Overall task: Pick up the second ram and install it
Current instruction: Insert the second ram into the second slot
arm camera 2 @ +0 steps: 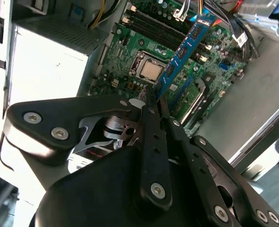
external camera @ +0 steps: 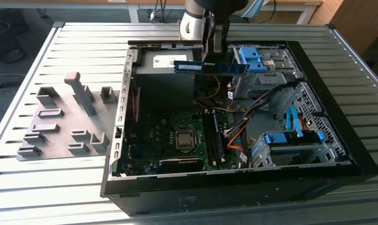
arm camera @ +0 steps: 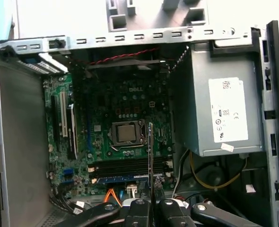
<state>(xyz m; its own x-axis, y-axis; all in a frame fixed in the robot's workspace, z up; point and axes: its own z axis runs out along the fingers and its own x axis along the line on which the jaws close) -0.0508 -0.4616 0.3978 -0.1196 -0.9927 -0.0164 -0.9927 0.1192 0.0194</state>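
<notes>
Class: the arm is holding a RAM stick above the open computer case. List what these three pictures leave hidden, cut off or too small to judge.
- Exterior view: the middle of the RAM stick is covered by the gripper.
- Exterior view: the arm's upper part is cut off by the picture's edge.
- First wrist view: the stick is edge-on, so its chips are hidden.
- Second wrist view: the stick's gripped end is hidden behind the fingers.
- Exterior view: the motherboard's free memory slot is too small to pick out.

Exterior high, oblique — wrists downward, close
</notes>
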